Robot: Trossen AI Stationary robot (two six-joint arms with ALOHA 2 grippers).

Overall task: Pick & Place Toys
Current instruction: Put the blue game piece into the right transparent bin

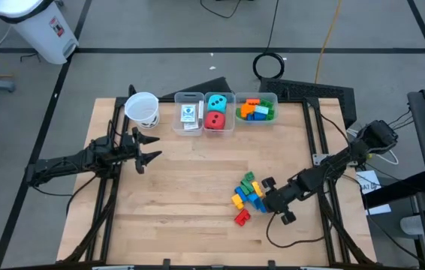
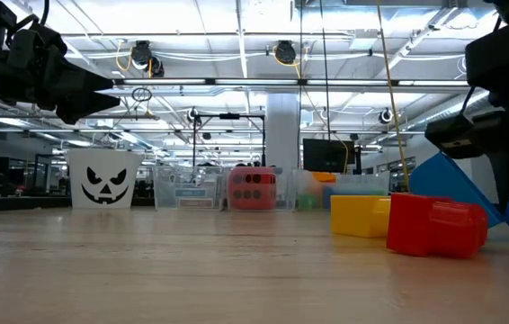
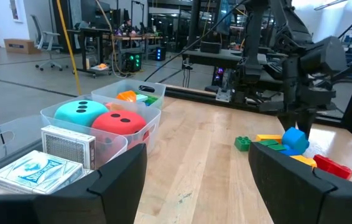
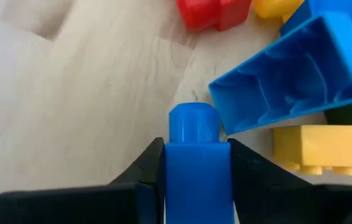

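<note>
The right claw [image 4: 191,163] has its two fingers pressed on both sides of a small blue brick [image 4: 193,158], down at the loose pile of bricks [image 1: 248,193] near the front right of the table [image 1: 182,195], so this looks like the picking-up step. Next it likely has to lift the brick straight up, clear of the hollow blue brick [image 4: 288,74] just beside it, and carry it to the far bin of bricks [image 1: 256,109]. The right wrist view shows the squeeze up close, while the high view shows the left claw [image 1: 143,148] waiting open near the white cup [image 1: 143,109].
</note>
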